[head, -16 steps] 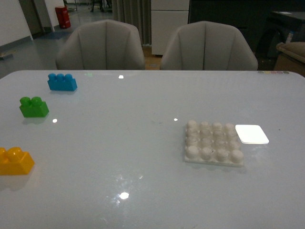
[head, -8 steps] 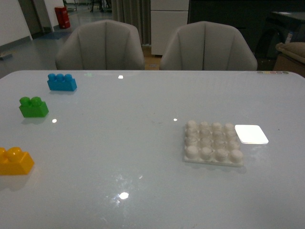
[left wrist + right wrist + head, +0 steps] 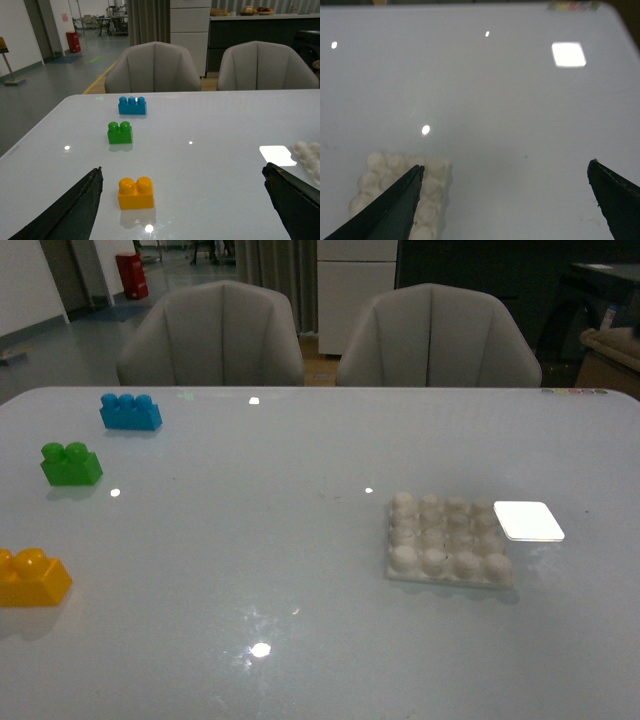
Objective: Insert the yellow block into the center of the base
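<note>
The yellow block (image 3: 30, 578) stands upright on the table at the near left edge of the front view. In the left wrist view the yellow block (image 3: 135, 192) lies ahead of my left gripper (image 3: 182, 172), nearer its one finger (image 3: 75, 210), apart from both. That gripper is open and empty. The white studded base (image 3: 447, 540) sits right of centre with nothing on it. My right gripper (image 3: 506, 167) is open and empty above the table beside the base (image 3: 402, 195), which one finger partly hides. Neither gripper shows in the front view.
A green two-stud brick (image 3: 70, 463) and a blue three-stud brick (image 3: 130, 411) stand at the far left. In the front view a bright white square (image 3: 528, 521) of reflected light shows at the base's far right corner. Two grey chairs (image 3: 430, 335) stand behind the table.
</note>
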You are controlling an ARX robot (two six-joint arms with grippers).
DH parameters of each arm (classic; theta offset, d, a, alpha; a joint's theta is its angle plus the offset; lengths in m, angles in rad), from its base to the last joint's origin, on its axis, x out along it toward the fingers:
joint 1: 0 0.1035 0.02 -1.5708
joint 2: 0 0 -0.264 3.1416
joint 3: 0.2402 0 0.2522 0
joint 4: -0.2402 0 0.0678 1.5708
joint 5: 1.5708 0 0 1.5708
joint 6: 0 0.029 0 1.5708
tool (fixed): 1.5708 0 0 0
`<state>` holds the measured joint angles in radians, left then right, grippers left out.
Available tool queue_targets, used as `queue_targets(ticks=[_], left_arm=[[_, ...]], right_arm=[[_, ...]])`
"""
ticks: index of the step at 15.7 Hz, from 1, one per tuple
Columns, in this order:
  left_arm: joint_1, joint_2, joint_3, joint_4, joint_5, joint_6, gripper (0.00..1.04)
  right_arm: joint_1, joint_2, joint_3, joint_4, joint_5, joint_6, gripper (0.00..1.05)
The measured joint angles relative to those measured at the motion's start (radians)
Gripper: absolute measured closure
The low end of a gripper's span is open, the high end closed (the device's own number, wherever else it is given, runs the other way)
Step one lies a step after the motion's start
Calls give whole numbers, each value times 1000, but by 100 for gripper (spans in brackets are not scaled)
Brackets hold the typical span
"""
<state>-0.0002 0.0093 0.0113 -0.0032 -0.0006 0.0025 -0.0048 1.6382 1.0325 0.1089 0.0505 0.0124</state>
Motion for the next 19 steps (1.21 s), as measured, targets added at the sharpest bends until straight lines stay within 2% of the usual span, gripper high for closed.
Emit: queue_targets(ticks=[3,6,12,19], left_arm=[[0,0,0,0,0,0,7],[0,0,0,0,0,0,7],[0,0,0,0,0,0,7],[0,0,0,0,0,0,7]], right_arm=[[73,230,53,-119,-33,49,6],[125,352,111,-157,-60,124,6],[144,528,240,-199,-61,258,6],[150,605,326,-226,-66,279,6]])
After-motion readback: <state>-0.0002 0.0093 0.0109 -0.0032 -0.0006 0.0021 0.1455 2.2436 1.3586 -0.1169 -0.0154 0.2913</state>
